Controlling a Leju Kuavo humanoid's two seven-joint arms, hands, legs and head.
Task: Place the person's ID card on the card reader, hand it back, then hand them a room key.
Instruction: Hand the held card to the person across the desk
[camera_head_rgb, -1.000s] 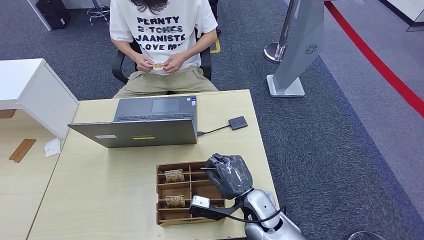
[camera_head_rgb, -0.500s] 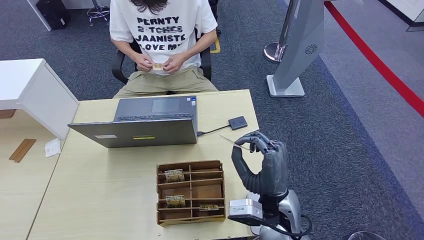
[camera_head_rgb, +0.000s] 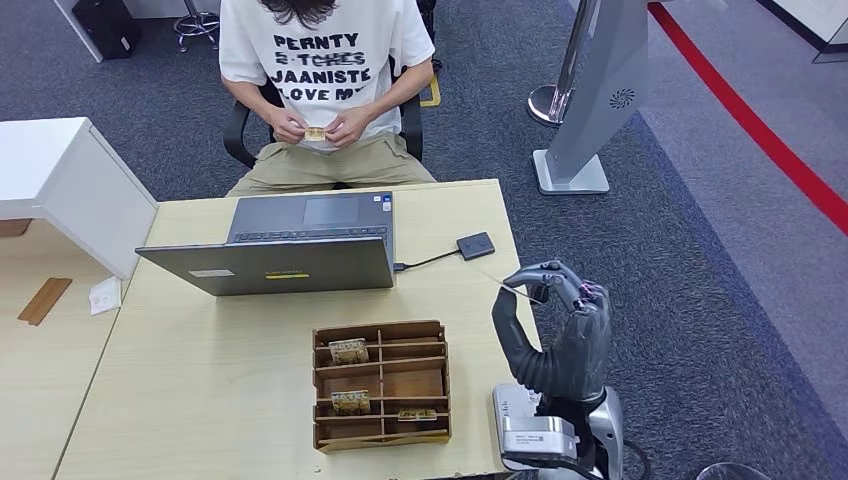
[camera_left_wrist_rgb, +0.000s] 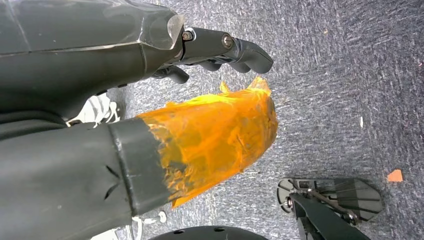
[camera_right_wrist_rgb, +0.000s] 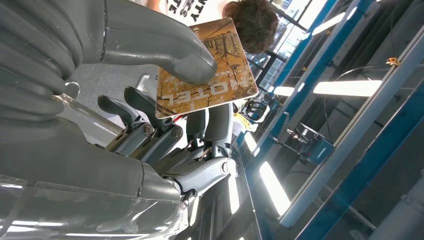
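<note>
Pinching the room key (camera_right_wrist_rgb: 206, 70) betw. thumb and fingers, the right hand (camera_head_rgb: 556, 335) stands raised past the table's right edge, palm side turned toward the desk, other fingers curled loosely round. Card sits high in the grip, seen edge-on in the head view as a thin pale sliver (camera_head_rgb: 508, 285) sticking out toward the card reader (camera_head_rgb: 476, 245).

Handling, by my read: thin, stiff, light, prob. glossy, so it could pivot or slide under a one-point pinch. Thumb pad covers one corner region; most of the card overhangs free. That free end is the right place for the person to take it. Grip should stay on the flat faces, not the edges.

Right wrist view gives what the head view can't: the printed face w/ "HOTEL" lettering and a tree-like picture, so it's a key, not the ID. Head view gives the layout instead: wooden organiser (camera_head_rgb: 380, 388) w/ more key cards in its slots, laptop (camera_head_rgb: 290, 245) behind it, and the person (camera_head_rgb: 320, 70) seated beyond the table (camera_head_rgb: 200, 380), holding a small card (camera_head_rgb: 316, 133) in both hands at the lap.

Left hand (camera_left_wrist_rgb: 150, 100) hangs over carpet in the left wrist view, thumb wrapped in orange tape, dark fingers curled in w/ nothing in them.
</note>
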